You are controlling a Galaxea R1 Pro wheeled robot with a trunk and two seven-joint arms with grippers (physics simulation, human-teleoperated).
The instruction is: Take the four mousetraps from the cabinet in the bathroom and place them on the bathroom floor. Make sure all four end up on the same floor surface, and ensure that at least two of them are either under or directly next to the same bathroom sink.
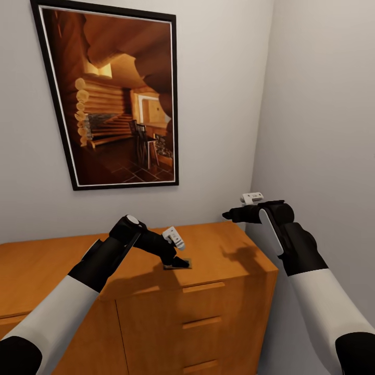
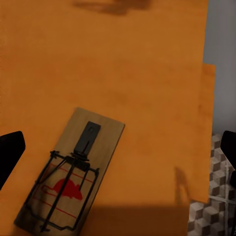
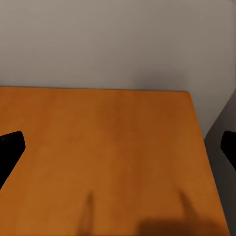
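Orange-brown wood cabinet (image 1: 156, 271) in room corner, framed cabin picture (image 1: 112, 94) on wall above. Head view: left gripper (image 1: 179, 260) low over cabinet top near front edge, hiding most of mousetrap (image 1: 177, 265). Left wrist view shows that mousetrap (image 2: 71, 174) whole: tan board, dark wire, red mouse mark, flat on top, lying between spread fingertips (image 2: 10, 152), not touched. Cube-pattern floor (image 2: 211, 196) beyond cabinet edge. Right gripper (image 1: 229, 214) held above cabinet's right end; right wrist view: bare top (image 3: 108, 147), fingers apart.
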